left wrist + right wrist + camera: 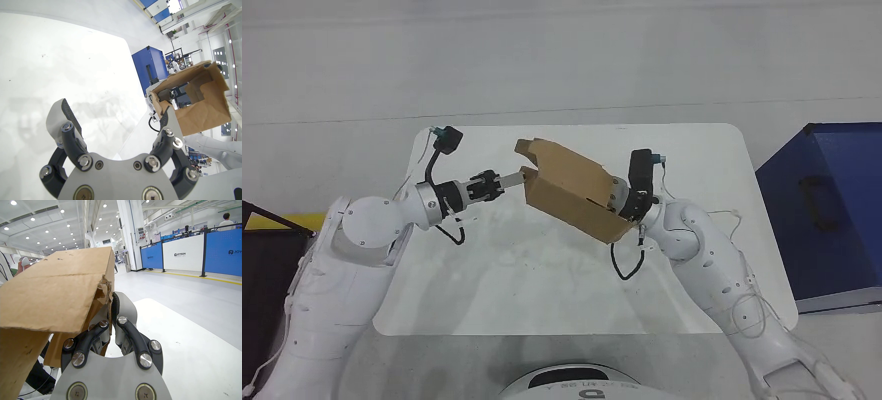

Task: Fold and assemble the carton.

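A brown cardboard carton (572, 185) hangs tilted above the white table (542, 290), between my two arms. My right gripper (622, 202) is shut on the torn edge of the carton's wall, and the right wrist view has the fingers (115, 306) clamped on cardboard (56, 291). My left gripper (510, 181) is at the carton's opposite end. In the left wrist view it (116, 105) is open, with one fingertip (167, 115) touching the rim of the carton (204, 108). The carton's near end is open and folded flaps show inside.
A blue bin (832, 215) stands on the floor to the right of the table and also appears as a blue cabinet (149, 64) in the left wrist view. Bare tabletop lies under and in front of the carton.
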### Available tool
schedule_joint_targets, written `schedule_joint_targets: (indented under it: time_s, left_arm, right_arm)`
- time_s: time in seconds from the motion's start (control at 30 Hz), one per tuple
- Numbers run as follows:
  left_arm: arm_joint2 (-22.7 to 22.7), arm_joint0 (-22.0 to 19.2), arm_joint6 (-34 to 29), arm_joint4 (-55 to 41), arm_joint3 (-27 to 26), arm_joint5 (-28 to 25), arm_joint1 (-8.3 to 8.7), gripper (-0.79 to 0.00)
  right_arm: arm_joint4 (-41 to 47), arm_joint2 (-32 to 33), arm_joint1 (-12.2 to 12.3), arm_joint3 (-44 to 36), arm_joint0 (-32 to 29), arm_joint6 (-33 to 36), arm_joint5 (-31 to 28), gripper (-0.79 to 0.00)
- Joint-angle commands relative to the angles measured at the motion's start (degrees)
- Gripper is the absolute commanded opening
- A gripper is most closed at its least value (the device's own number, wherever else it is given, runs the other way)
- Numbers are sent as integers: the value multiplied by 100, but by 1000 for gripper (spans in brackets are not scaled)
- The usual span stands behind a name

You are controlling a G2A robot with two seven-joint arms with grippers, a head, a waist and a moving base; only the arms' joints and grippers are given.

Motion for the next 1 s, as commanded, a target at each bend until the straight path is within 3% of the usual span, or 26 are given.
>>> schedule_joint_targets:
  time_s: [0.0, 0.23, 0.53, 0.77, 0.97]
  left_arm:
    - [-107, 82, 34, 71, 19, -15, 19, 0]
    - [-352, 446, 4, 105, 136, -64, 69, 0]
    - [190, 29, -11, -85, 268, -275, -10, 0]
    - [187, -110, -49, -212, 233, -349, -13, 0]
    - [82, 31, -18, -37, 220, -223, 18, 0]
  right_arm:
    - [16, 14, -2, 9, 11, -28, -10, -785]
    - [31, -44, -27, 65, 100, -2, -22, -785]
    - [50, -150, -67, 154, 224, 61, -4, -785]
    - [39, -129, -69, 172, 175, 63, 23, -785]
    - [8, -44, -58, 139, 99, 16, 50, -785]
